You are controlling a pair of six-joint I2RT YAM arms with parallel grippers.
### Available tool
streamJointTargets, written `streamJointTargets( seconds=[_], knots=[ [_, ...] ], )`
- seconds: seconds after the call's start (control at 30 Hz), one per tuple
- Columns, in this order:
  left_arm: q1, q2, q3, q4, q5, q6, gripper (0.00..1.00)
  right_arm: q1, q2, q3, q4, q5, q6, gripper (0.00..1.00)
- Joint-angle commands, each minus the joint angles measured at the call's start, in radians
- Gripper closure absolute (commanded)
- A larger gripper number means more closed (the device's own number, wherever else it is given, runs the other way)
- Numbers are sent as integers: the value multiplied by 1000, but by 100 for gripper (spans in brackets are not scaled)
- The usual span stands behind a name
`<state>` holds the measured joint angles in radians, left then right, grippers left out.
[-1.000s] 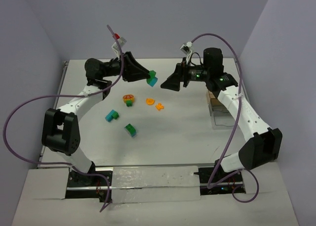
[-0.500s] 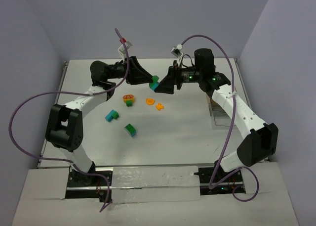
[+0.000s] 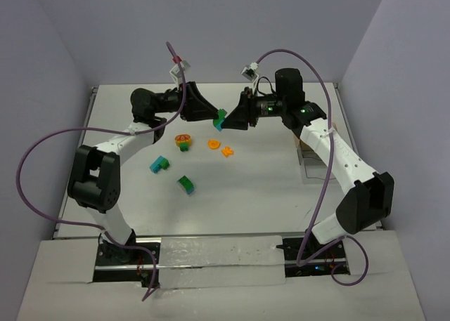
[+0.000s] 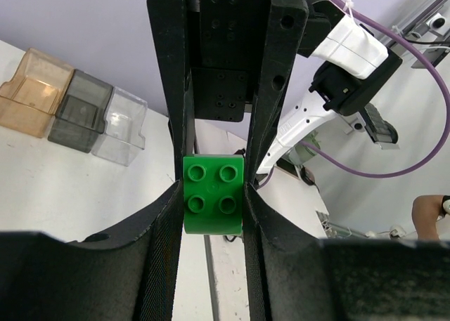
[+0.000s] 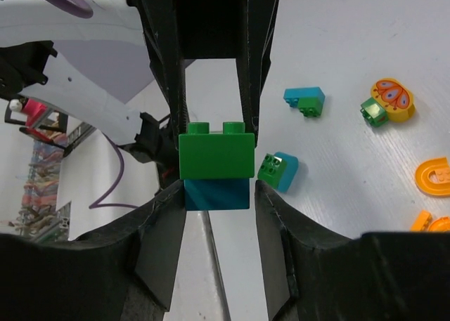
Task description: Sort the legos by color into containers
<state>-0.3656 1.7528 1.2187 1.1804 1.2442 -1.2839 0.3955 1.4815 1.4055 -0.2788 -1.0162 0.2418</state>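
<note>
A green lego (image 4: pixel 213 194) stacked on a teal lego (image 5: pixel 216 193) hangs above the table's far middle (image 3: pixel 220 117). My left gripper (image 4: pixel 213 210) is shut on the green one, both fingers pressed to its sides. My right gripper (image 5: pixel 216 187) faces it from the right (image 3: pixel 226 119). Its fingers flank the teal lego, the left one at the lego's corner and a thin gap on the right. The containers (image 3: pixel 307 144) stand at the right: tan (image 4: pixel 31 93), smoky grey (image 4: pixel 81 110) and clear (image 4: pixel 119 128) in a row.
Loose legos lie on the table below the grippers: an orange round piece with green (image 3: pixel 183 141), an orange arch (image 3: pixel 214 143), another orange piece (image 3: pixel 227 151), a teal-and-green pair (image 3: pixel 159 164) and a green-and-teal pair (image 3: pixel 186 185). Purple cables loop over both arms.
The right arm has swung left up to the held stack, and its wide-open jaws have narrowed around the teal lego. The left gripper shifted slightly right, still gripping the green lego.
</note>
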Motion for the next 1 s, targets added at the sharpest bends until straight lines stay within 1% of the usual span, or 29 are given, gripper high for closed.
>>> streamJointTargets(
  seconds=[0.0, 0.07, 0.1, 0.13, 0.17, 0.2, 0.37, 0.43, 0.57, 0.7, 0.77, 0.8, 0.87, 0.9, 0.93, 0.97],
  knots=[
    [-9, 10, -7, 64, 15, -22, 100, 11, 10, 46, 33, -18, 9, 53],
    [-9, 13, -12, 68, 14, -25, 100, 9, 11, 46, 39, -28, 15, 57],
    [-11, 13, -14, 69, 15, -25, 100, 9, 10, 47, 41, -30, 17, 61],
    [-12, 14, -15, 70, 15, -25, 100, 9, 9, 47, 42, -32, 18, 69],
    [-12, 16, -14, 69, 16, -25, 100, 9, 7, 48, 40, -32, 18, 86],
    [-13, 19, -13, 68, 17, -25, 100, 9, 6, 50, 32, -28, 14, 100],
    [20, 28, 22, 21, 14, 1, 100, -3, -39, 23, -36, -8, -65, 100],
    [54, 39, 54, -18, 12, 17, 100, -16, -58, -9, -73, -5, -101, 100],
    [113, 69, 117, -43, 11, 28, 100, -59, -112, -92, -154, -4, -204, 100],
    [126, 95, 170, -77, 20, 59, 100, -138, -165, -166, -239, 21, -288, 100],
    [126, 90, 181, -115, 16, 124, 100, -207, -181, -196, -295, 49, -311, 100],
    [127, 82, 186, -199, 8, 167, 100, -253, -195, -217, -331, 85, -338, 100],
    [124, 57, 198, -447, -29, 344, 100, -341, -225, -260, -395, 233, -397, 100],
    [120, 43, 212, -590, -62, 535, 100, -381, -240, -279, -413, 313, -418, 100],
    [105, 21, 252, -853, -144, 643, 100, -456, -268, -312, -427, 432, -449, 100],
    [91, 14, 283, -990, -204, 765, 100, -498, -280, -329, -433, 485, -469, 100]
  ],
)
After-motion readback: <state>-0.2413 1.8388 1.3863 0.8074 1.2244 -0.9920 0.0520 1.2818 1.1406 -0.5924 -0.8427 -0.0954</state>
